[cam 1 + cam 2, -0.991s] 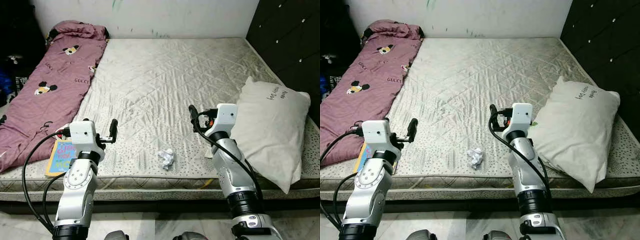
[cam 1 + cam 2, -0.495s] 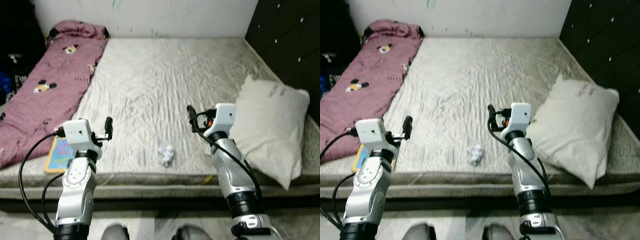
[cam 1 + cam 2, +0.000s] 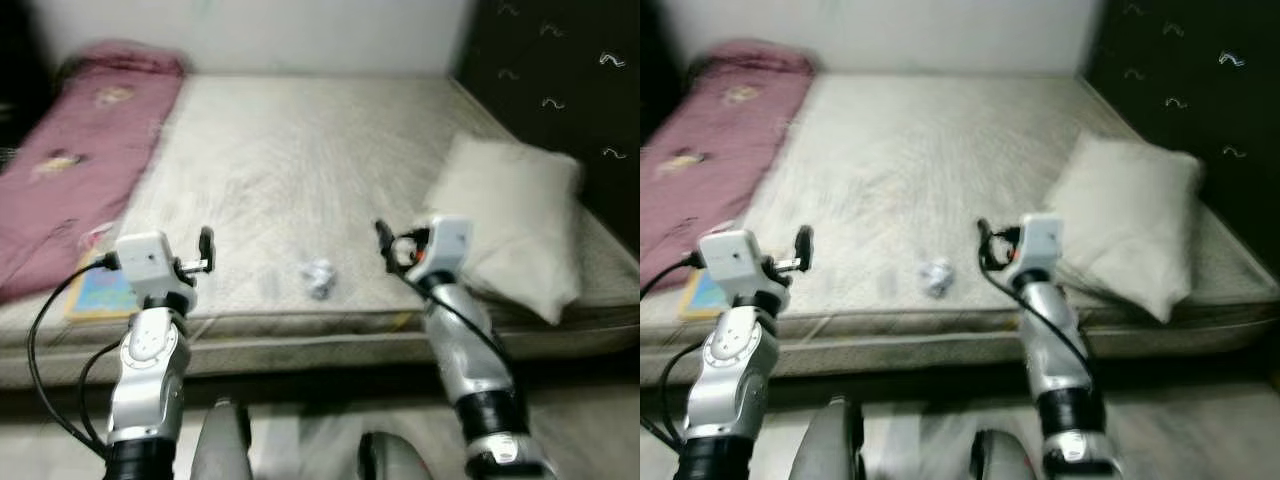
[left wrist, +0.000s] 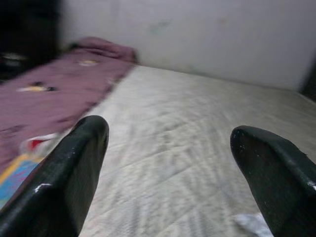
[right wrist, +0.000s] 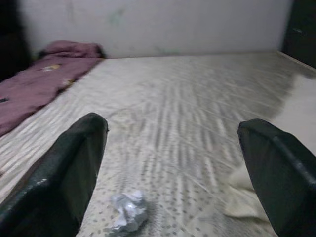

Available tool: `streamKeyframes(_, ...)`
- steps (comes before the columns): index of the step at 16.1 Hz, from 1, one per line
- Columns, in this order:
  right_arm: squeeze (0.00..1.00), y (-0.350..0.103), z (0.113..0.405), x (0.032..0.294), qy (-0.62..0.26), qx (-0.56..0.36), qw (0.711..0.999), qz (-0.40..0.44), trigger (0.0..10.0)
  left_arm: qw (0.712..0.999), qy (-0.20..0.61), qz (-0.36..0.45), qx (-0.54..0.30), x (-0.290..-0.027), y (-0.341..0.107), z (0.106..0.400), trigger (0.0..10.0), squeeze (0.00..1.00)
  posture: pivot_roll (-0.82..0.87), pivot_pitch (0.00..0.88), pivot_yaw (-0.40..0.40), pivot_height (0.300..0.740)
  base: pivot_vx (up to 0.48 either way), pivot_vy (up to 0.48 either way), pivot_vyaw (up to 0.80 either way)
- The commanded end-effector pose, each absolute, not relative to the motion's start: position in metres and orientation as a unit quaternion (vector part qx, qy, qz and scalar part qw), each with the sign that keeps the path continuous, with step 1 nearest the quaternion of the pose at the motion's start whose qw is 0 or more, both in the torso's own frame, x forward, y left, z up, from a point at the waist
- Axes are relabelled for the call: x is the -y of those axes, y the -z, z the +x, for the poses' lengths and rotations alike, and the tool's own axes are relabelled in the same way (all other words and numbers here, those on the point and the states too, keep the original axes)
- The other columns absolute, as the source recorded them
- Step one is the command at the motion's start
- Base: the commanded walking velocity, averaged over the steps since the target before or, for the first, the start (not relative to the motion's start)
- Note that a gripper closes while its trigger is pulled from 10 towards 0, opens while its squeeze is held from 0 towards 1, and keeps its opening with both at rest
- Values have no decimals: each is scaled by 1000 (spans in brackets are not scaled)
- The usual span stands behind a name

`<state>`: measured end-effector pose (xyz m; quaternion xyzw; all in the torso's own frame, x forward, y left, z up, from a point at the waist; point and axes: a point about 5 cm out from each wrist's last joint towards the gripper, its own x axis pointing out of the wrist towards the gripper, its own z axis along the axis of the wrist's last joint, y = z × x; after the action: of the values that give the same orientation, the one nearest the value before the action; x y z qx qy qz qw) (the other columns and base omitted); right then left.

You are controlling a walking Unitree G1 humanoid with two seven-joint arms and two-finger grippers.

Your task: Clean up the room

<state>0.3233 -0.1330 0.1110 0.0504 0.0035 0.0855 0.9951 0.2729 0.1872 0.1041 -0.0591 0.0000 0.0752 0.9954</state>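
Observation:
A crumpled ball of white paper [image 3: 318, 277] lies on the bare mattress [image 3: 300, 150] near its front edge; the right wrist view has it [image 5: 127, 211] low between the fingers. My left gripper [image 3: 205, 250] is held up over the front edge, left of the paper, open and holding nothing. On the paper's other side my right gripper [image 3: 383, 240] is also raised and open, and holds nothing. Both wrist views look across the mattress with the two black fingers [image 4: 74, 168] wide apart. The eye views are blurred.
A white pillow [image 3: 505, 235] lies on the mattress's right side. A purple printed blanket [image 3: 70, 150] runs along the left side, with a colourful book [image 3: 95, 292] at its near end. A dark padded wall [image 3: 560, 90] stands to the right. Floor [image 3: 300, 440] shows before the bed.
The whole picture has shifted and blurred: the camera has drawn back and turned right, showing more floor. Both arms keep the same raised pose. The paper has not moved on the mattress.

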Motion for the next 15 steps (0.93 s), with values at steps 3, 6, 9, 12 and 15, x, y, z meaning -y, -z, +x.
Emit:
streamKeyframes(3, 0, -108, 321, 128, -100, -8, 994, 45, 10000, 995, -87, -50, -18, -191, -99, 273, 10000, 0, -59, 0, -25, 650, 0, 0, 0)
streamKeyframes(6, 0, -109, 321, 125, -112, -4, 993, 37, 10000, 994, -96, -42, -23, -194, -98, 273, 10000, 0, -57, 0, -26, 650, 0, 0, 0)
streamKeyframes(9, 0, -109, 319, 121, -124, 0, 992, 28, 10000, 994, -81, -65, -22, -193, -99, 271, 10000, 0, -56, 0, -24, 650, 0, 0, 504)
streamKeyframes(12, 0, -109, 320, 121, -123, 0, 992, 38, 10000, 995, -74, -63, -20, -190, -99, 272, 10000, 0, -56, 0, -24, 650, 266, 0, 0)
streamKeyframes(15, 0, -110, 320, 121, -123, 1, 992, 38, 10000, 995, -71, -66, -20, -190, -100, 273, 10000, 0, -58, 0, -23, 650, 312, 0, 0)
